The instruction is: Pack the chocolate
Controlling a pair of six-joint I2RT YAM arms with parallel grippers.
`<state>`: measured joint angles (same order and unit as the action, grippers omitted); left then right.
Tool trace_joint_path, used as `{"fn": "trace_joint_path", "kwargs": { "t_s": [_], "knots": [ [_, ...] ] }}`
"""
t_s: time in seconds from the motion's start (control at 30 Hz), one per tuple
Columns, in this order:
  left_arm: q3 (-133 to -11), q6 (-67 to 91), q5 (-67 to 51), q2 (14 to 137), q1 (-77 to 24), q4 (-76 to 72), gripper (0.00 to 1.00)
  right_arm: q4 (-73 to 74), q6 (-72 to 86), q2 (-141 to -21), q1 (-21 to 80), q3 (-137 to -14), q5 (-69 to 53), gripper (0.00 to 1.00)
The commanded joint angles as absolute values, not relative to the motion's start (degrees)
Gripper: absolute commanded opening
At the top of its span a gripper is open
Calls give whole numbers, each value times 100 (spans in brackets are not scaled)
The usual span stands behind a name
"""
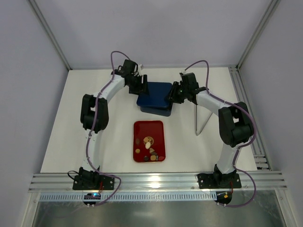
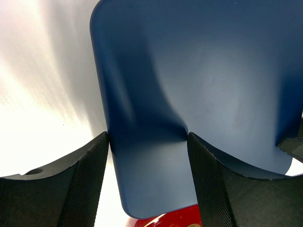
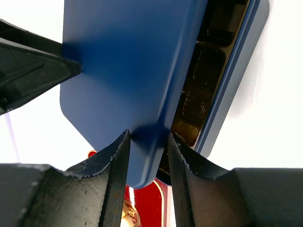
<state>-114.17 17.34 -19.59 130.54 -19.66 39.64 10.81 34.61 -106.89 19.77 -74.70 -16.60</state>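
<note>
My left gripper point(image 2: 147, 142) rests on one side of the blue lid point(image 2: 213, 71), jaws fairly wide. My right gripper point(image 3: 147, 137) pinches the opposite edge, jaws narrow. I see the lid tilted up off the blue box point(image 3: 230, 85). All the chocolate point(image 1: 149, 149) sits at the near end of the red tray point(image 1: 147, 126), just in front of the box.

Both arms are reaching to upper centre; left pincer point(image 1: 142, 86) is touching the blue lid point(image 1: 158, 92), right pincer point(image 1: 173, 97) seemingly pinching it.
</note>
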Motion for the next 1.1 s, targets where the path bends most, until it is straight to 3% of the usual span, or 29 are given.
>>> {"fn": "trace_joint_path", "kwargs": {
  "t_s": [0.0,0.73,0.9,1.07],
  "knots": [
    [-11312,1652,-1978,12648,-2048,3587,66,703,3419,-10284,2092,-7410,-1635,38],
    [-11224,1652,-1811,12621,-2206,3349,66,720,3296,-9756,2118,-6706,-1266,38],
    [-11250,1617,-1758,12639,-2259,3349,66,852,3252,-9554,2109,-6566,-1020,45],
    [-11259,1494,-1679,12665,-2303,3357,66,1037,3252,-9387,2092,-6487,-897,46]
  ]
}}
